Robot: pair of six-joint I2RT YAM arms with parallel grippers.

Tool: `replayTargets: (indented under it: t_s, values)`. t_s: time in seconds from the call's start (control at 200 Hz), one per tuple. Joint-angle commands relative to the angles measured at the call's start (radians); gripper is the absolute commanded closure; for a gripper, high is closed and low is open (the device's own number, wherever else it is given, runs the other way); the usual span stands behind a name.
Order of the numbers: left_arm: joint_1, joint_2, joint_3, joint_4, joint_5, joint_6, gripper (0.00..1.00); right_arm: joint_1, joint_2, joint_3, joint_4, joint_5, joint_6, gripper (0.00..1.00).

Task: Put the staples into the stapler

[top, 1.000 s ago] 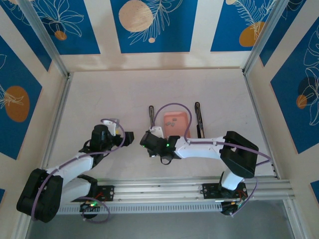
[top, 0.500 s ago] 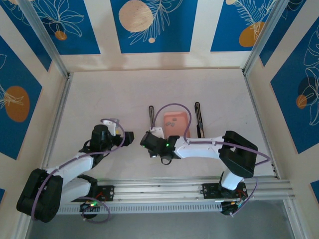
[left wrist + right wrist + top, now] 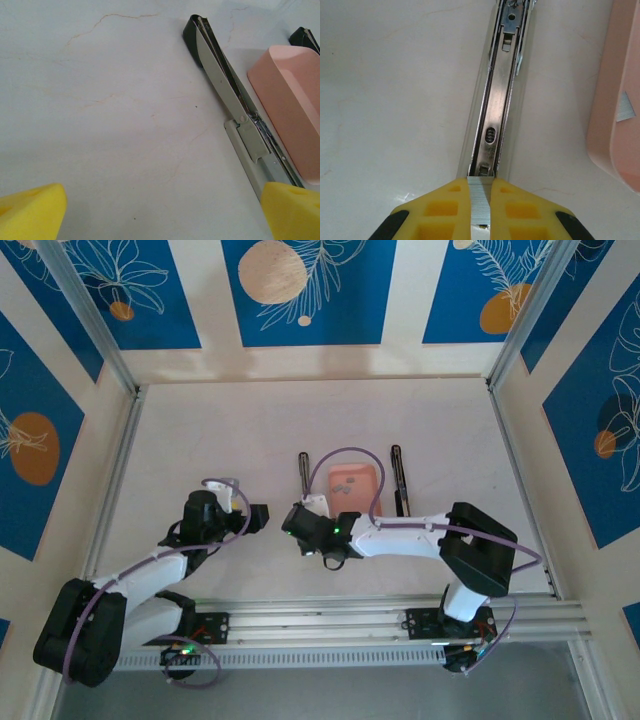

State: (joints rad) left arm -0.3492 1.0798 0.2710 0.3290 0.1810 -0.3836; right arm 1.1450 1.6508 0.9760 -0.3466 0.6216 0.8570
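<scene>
While L gripper [image 3: 161, 212] gapes, R gripper [image 3: 480, 186] pinches staples [image 3: 480, 206] at stapler [image 3: 498, 100].

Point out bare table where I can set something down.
Bare table runs from the back wall to the stapler rail, pink tray and black bar, and either side of them. Crowded: near centre, where the right gripper holds staples at the rail's end with the left gripper beside.

Cream walls [image 3: 205, 300] carry blue panels [image 3: 350, 300] (white leaves, orange discs) around the pale, faintly veined tabletop [image 3: 220, 430].
</scene>
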Motion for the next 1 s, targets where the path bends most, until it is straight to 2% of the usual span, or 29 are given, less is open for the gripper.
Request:
replayTargets:
  t_s: [0.0,0.325,0.995]
  values:
    - [-0.005,-0.008,-0.006,0.002,-0.009,-0.007,0.01,0.002,-0.055,-0.029,0.034,0.019,-0.009,0.87]
    - [-0.005,-0.009,-0.009,0.004,-0.009,-0.012,0.01,0.000,-0.028,-0.023,0.051,-0.015,-0.021,0.87]
    - [-0.007,-0.012,-0.009,-0.004,-0.014,-0.009,0.01,0.001,-0.019,-0.012,0.021,-0.001,-0.010,0.87]
